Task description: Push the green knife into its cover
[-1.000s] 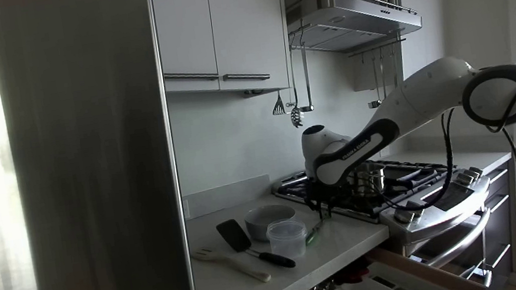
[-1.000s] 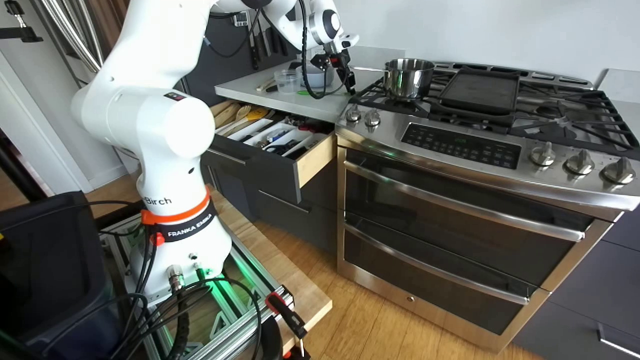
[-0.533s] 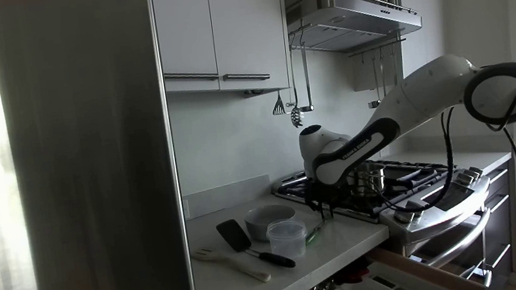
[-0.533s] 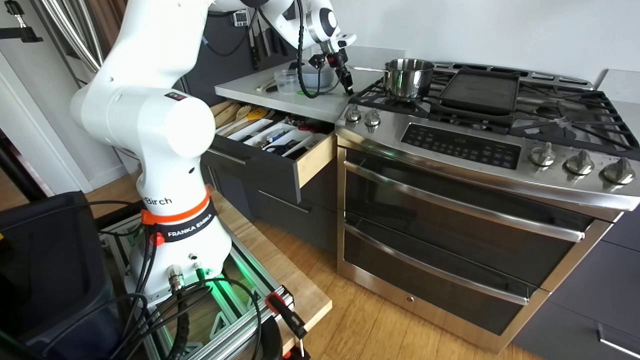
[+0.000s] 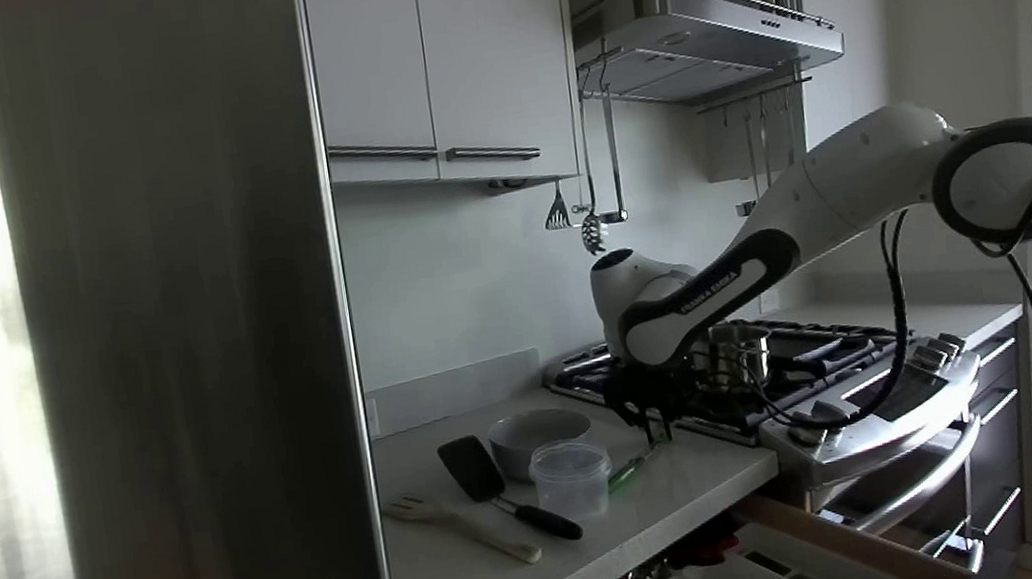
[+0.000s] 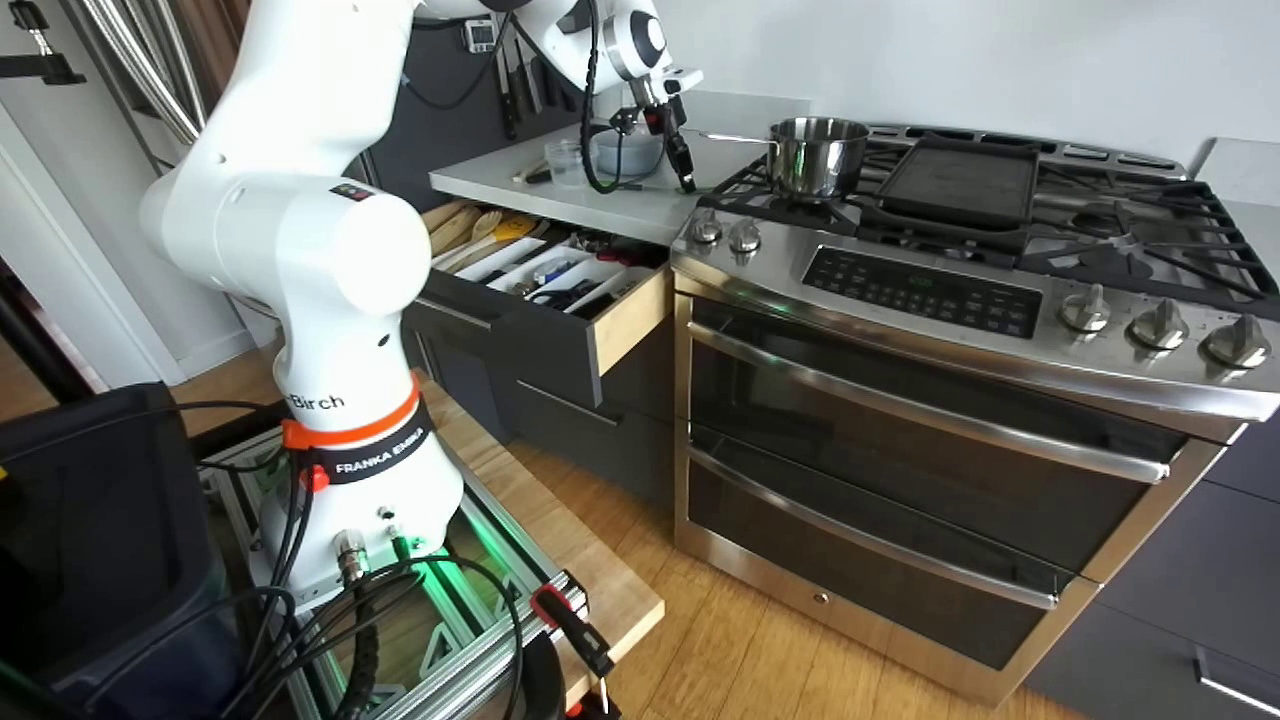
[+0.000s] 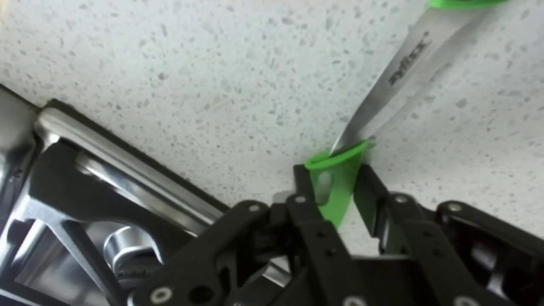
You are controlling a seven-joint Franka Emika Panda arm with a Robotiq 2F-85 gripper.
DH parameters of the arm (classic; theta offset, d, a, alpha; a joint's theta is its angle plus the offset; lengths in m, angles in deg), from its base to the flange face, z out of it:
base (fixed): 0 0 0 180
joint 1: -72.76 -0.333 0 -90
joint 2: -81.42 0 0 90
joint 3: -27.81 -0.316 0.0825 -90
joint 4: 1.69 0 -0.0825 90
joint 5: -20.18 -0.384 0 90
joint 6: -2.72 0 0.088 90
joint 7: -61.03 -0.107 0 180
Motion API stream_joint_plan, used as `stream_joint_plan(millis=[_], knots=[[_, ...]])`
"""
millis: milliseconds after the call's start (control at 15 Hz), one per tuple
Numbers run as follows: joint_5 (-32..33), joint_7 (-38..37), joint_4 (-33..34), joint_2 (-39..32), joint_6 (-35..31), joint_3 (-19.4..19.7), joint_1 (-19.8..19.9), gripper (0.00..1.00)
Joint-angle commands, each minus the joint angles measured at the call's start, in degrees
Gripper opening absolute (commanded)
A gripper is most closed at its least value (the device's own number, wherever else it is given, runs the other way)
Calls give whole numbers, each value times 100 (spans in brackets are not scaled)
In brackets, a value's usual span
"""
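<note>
The knife lies on the counter with its bare blade (image 7: 399, 72) in the wrist view; only the edge of its green handle shows there. In an exterior view the green handle (image 5: 623, 476) lies beside the clear tub. The blade's tip is just inside the mouth of the green cover (image 7: 340, 191). My gripper (image 7: 334, 174) has the cover between its fingers, one on each side, and looks shut on it. The gripper also shows low over the counter beside the stove in both exterior views (image 5: 657, 433) (image 6: 688, 186). How deep the tip sits is hidden by the rim.
The clear tub (image 5: 572, 484) stands against the knife handle, with a grey bowl (image 5: 536, 433) behind. A black spatula (image 5: 476, 472) and a wooden fork (image 5: 458, 525) lie farther left. The stove (image 6: 960, 210) with a steel pot (image 6: 818, 160) borders the counter. An open drawer (image 6: 560, 340) juts out below.
My gripper has moved slightly along the counter, away from the stove and toward the tub. The tub, the knife handle and the spatula have shifted a little the same way.
</note>
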Motion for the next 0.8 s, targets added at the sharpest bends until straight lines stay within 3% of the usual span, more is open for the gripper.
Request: stream_joint_plan(millis=[0,333,733], knots=[[-12,-273,-125,111,247,-130,18,8],[114,-781,-82,65,259,-65,-49,8],[516,-2090,-9,-1,176,94,-192,8]])
